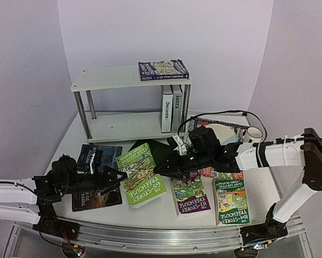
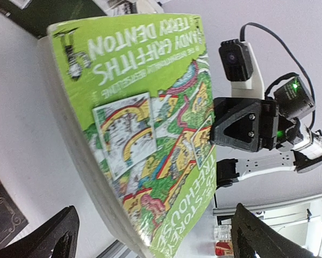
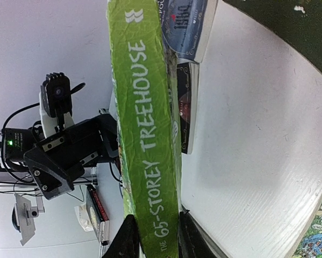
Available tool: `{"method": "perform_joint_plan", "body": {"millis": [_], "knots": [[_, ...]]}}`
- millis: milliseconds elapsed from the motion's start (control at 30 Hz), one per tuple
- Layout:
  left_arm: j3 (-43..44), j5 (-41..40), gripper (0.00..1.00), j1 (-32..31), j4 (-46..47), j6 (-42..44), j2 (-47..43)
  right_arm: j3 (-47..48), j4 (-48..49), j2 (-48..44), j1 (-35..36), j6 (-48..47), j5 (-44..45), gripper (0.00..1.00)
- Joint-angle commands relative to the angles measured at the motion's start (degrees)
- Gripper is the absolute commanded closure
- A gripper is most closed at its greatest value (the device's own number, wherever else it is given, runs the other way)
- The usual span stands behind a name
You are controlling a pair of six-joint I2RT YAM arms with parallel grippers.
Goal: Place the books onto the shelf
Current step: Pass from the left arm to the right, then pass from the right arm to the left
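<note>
My right gripper [image 3: 158, 243] is shut on the spine of the green "65-Storey Treehouse" book [image 3: 149, 134], which shows tilted near the table's middle [image 1: 141, 174]. My left gripper [image 2: 155, 242] stands open at that book's other edge [image 2: 144, 123], its fingers [image 2: 56, 236] wide of the book and not touching it. In the top view the left gripper [image 1: 115, 180] and right gripper [image 1: 162, 169] face each other across the book. The white shelf [image 1: 112, 79] carries one book lying flat on top [image 1: 163, 70] and two upright books, "Decorate" [image 1: 166, 110] and a grey one [image 1: 177, 107], on the lower board.
Dark-covered books [image 1: 96, 185] lie under my left arm. Two more Treehouse books [image 1: 190, 194] [image 1: 231, 200] lie at the front right, a dark green book [image 1: 159, 148] behind the held one. A patterned mat [image 1: 222, 126] and a tape roll [image 1: 255, 131] lie at the back right.
</note>
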Motion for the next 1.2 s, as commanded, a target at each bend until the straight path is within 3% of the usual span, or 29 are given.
{"method": "perform_joint_plan", "body": {"millis": [0, 267, 633, 1000, 1100, 1167], "knots": [[6.5, 2.3, 0.0, -0.2, 4.7, 4.3, -0.8, 5.8, 0.9, -5.0, 0.3, -1.4, -1.1, 1.0], [11.6, 0.8, 0.0, -0.2, 5.4, 8.2, 2.2, 10.5, -1.3, -8.6, 0.3, -0.4, -1.7, 1.0], [9.9, -3.8, 0.0, -0.2, 5.4, 5.6, 0.9, 12.8, -4.3, -13.1, 0.3, -1.1, -0.9, 1.0], [11.5, 1.6, 0.01, -0.2, 14.7, 4.5, 3.0, 13.7, -0.1, -12.9, 0.3, 3.0, -3.9, 1.0], [11.4, 1.8, 0.05, -0.2, 15.6, 3.8, 2.7, 13.4, 0.5, -13.3, 0.3, 3.5, -3.9, 1.0], [11.5, 2.6, 0.15, -0.2, 16.6, 3.2, 2.9, 13.1, 0.6, -13.3, 0.3, 3.8, -3.9, 1.0]]}}
